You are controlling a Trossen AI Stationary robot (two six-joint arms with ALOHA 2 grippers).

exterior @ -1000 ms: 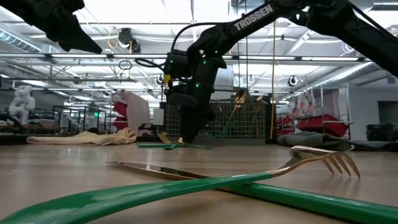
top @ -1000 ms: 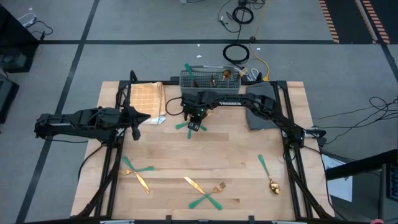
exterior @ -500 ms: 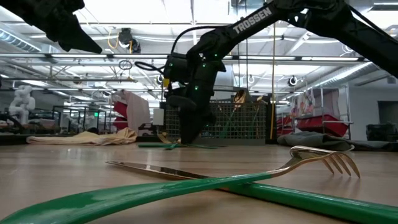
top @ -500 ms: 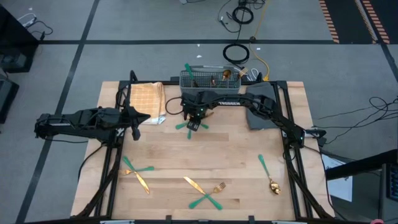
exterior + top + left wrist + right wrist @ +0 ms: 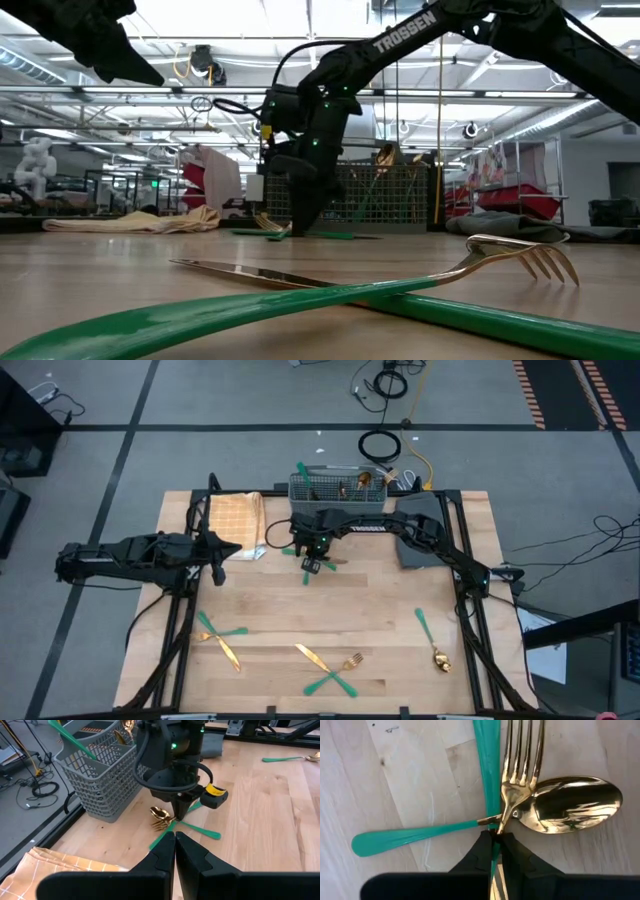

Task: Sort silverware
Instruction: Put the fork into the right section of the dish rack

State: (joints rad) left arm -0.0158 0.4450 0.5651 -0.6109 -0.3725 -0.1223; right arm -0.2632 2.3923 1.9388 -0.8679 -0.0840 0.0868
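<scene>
A gold fork (image 5: pixel 524 755) and a gold spoon (image 5: pixel 575 805) with teal handles lie crossed on the table just in front of the grey basket (image 5: pixel 338 488). My right gripper (image 5: pixel 493 845) points down at their crossing (image 5: pixel 311 560) and is shut there. A second teal handle (image 5: pixel 487 770) runs alongside the fork. My left gripper (image 5: pixel 174 847) is shut and empty, hovering near the tan checked cloth (image 5: pixel 237 520). More silverware lies toward the near edge: a crossed pair (image 5: pixel 222 635), a knife and fork (image 5: pixel 330 668) and a spoon (image 5: pixel 432 642). My right gripper pinches a slim stem (image 5: pixel 496 834) between its two fingertips, right where the fork's gold neck and the spoon's neck cross. It comes from above, pointing down, with the fingers across the stem. Whether the stem is the fork's or the other teal handle's cannot be told. The pieces still lie on the table (image 5: pixel 300 233).
The basket holds some pieces, with one teal handle (image 5: pixel 303 472) sticking up. A dark grey pad (image 5: pixel 420 530) lies under my right arm. In the low view a fork (image 5: pixel 520 255) and a knife (image 5: pixel 260 272) lie close to the camera. Bare wood shows mid-table (image 5: pixel 380 600).
My right gripper has lowered slightly toward the table. The crossed pieces under it have turned on the table: one teal handle now points toward the near edge and another sticks out to the left.
</scene>
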